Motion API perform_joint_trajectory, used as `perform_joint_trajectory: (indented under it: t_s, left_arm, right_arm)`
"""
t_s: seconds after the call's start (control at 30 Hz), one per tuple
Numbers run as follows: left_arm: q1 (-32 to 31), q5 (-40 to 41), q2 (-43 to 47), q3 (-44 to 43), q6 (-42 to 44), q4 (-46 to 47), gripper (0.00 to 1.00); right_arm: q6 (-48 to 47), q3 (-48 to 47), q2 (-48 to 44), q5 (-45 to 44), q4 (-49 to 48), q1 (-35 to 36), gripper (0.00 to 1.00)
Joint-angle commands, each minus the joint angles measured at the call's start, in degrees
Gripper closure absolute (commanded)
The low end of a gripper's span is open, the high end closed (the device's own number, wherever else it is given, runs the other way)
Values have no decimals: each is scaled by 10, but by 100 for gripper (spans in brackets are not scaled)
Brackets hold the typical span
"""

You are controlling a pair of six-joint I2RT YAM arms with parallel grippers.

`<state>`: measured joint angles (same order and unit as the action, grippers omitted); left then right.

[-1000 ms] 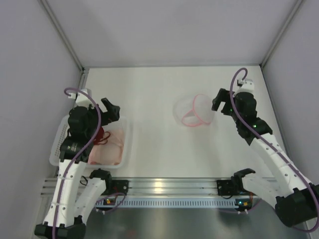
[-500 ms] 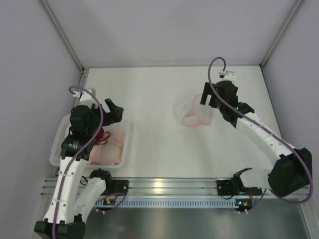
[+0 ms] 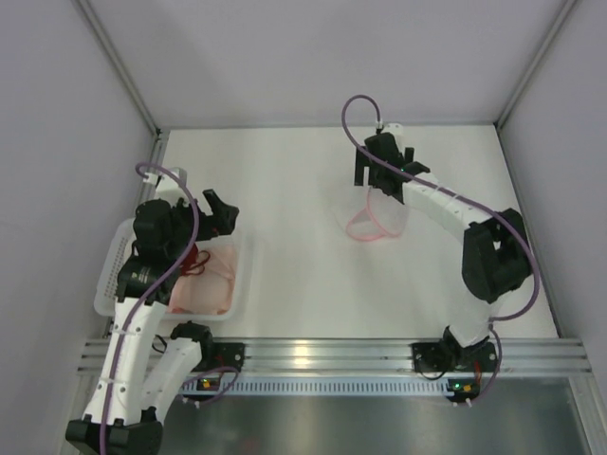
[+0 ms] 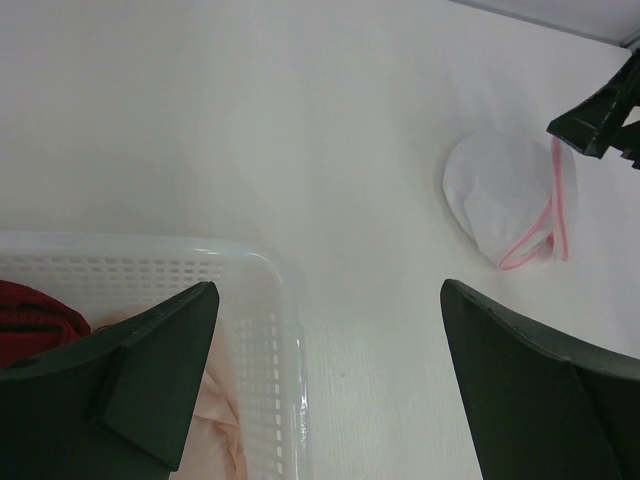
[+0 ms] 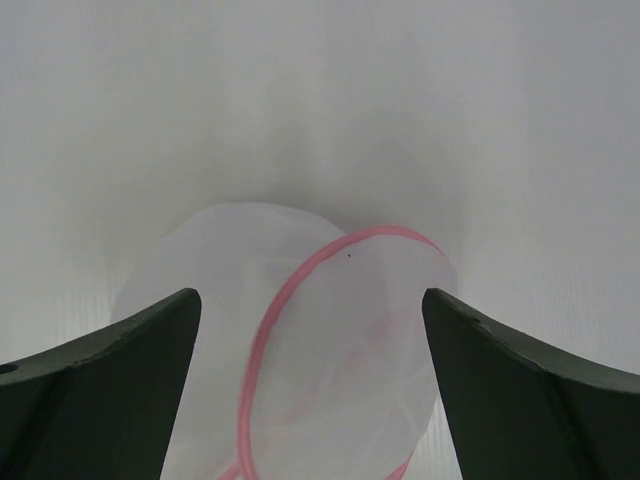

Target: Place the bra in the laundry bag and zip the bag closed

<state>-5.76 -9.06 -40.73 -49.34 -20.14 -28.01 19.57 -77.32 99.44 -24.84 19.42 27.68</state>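
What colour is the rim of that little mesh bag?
Pink rim on a white see-through bag, clearest in the right wrist view.

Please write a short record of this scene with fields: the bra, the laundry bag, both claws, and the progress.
bra: pale pink, lying in the white basket, beside a dark red bra
laundry bag: on the table, seems unzipped, nothing visible inside
left claw: open, empty, over the basket's corner
right claw: open, empty, at the laundry bag
progress: bra not yet picked up
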Motion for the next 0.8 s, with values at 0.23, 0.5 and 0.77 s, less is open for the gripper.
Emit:
perform_joint_trajectory:
  t_s: [0.23, 0.5, 0.77]
  left_arm:
    - [1, -10, 13, 2, 13, 31, 1]
    - [1, -17, 14, 2, 4, 32, 1]
    - [-7, -108, -19, -19, -22, 55, 1]
  right_arm:
    - [-1, -3, 31, -26, -11, 11, 31]
    - [4, -4, 19, -34, 8, 11, 98]
    - [12, 70, -120, -52, 20, 11, 100]
